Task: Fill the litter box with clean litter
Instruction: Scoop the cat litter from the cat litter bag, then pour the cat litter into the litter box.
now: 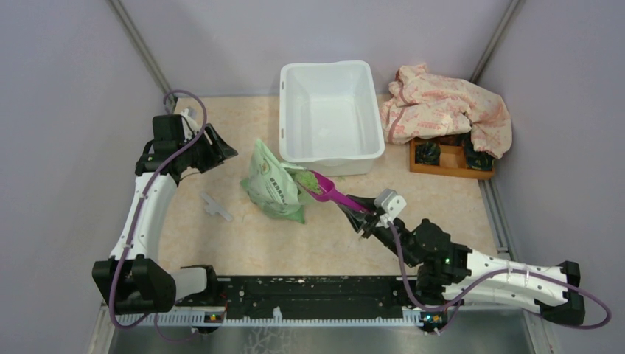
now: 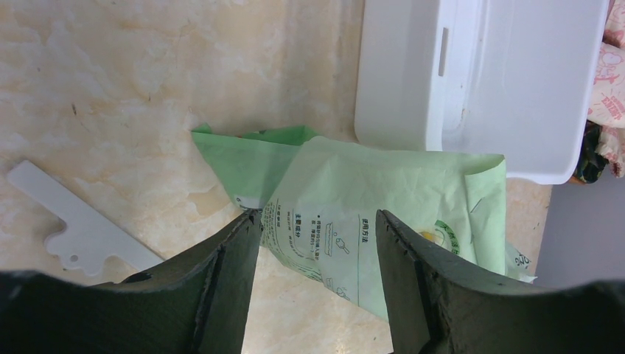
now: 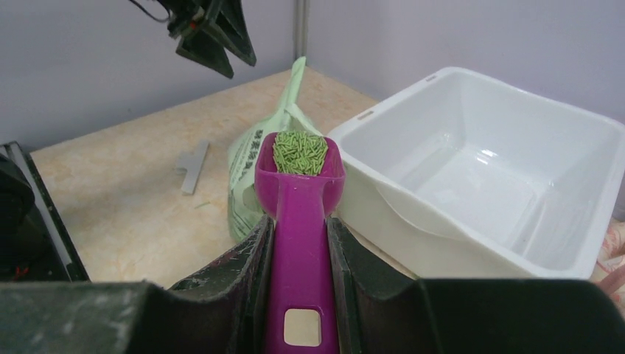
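Fingers (image 3: 243, 273) of the right gripper (image 3: 298, 221) are clamped narrowly on the handle of the magenta plastic scoop (image 3: 301, 184), which is heaped with small green litter granules (image 3: 300, 152). Just beyond its bowl the large white rectangular plastic litter tub (image 3: 383, 214) is seen, no granules visible inside. Fingers of the left gripper (image 2: 317, 221) are spread wide, empty, above the green-and-white printed bag (image 2: 383, 199) on the tabletop (image 2: 110, 88). Scoop best kept level, carried past the rolled rim, tipped only over the tub floor.

Litter box (image 1: 331, 157) stands upright; clean litter (image 3: 300, 153) (green pellets) fills the scoop (image 3: 301, 221).
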### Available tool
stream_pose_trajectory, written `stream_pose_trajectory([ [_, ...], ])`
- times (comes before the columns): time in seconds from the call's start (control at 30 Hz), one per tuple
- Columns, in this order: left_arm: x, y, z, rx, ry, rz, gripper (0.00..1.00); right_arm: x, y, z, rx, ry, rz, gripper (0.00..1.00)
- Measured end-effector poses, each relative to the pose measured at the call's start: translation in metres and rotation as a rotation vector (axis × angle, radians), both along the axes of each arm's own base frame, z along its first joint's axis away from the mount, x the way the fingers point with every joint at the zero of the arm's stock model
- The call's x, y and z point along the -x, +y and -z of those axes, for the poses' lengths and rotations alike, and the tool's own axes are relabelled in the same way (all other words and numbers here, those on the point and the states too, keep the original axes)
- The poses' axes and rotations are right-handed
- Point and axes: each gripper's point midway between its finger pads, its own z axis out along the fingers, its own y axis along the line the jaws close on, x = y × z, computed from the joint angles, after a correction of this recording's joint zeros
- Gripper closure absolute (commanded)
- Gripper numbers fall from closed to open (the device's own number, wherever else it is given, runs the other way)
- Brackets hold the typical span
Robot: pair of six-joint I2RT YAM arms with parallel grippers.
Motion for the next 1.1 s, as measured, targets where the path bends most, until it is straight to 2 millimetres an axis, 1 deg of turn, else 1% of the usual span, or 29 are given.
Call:
stream_pose_trajectory([
  [0.1,0.000,0.000,0.000,0.000,0.000,0.000,0.32,0.002,0.001,-0.016,-0.029,-0.011,-0.012,1.00],
  [0.27,-0.002,0.001,0.000,-0.005,0.000,-0.002,0.17,0.002,0.002,-0.039,-0.057,-0.031,-0.014,1.00],
  [0.33,-0.006,0.001,-0.002,-0.005,-0.007,-0.001,0.02,0.001,0.004,-0.047,-0.060,-0.039,-0.012,1.00],
  [0.47,-0.013,0.001,-0.008,-0.005,-0.023,0.001,0.02,-0.004,0.011,-0.063,-0.045,-0.062,0.003,1.00],
  [0.6,-0.020,-0.002,-0.021,0.005,-0.058,0.016,0.02,-0.012,0.019,-0.078,-0.023,-0.087,0.024,1.00],
  [0.7,-0.023,-0.007,-0.031,0.022,-0.093,0.046,0.02,-0.027,0.021,-0.081,-0.004,-0.094,0.064,1.00],
  [0.87,-0.021,-0.018,-0.039,0.058,-0.122,0.115,0.01,-0.074,0.001,-0.078,0.007,-0.071,0.183,1.00],
  [0.93,-0.017,-0.024,-0.044,0.076,-0.136,0.154,0.02,-0.093,-0.008,-0.076,0.013,-0.052,0.229,1.00],
  [1.0,-0.013,-0.030,-0.049,0.090,-0.153,0.190,0.02,-0.109,-0.013,-0.073,0.019,-0.029,0.254,1.00],
  [1.1,-0.002,-0.039,-0.062,0.113,-0.192,0.257,0.01,-0.139,-0.019,-0.071,0.039,0.025,0.298,1.00],
])
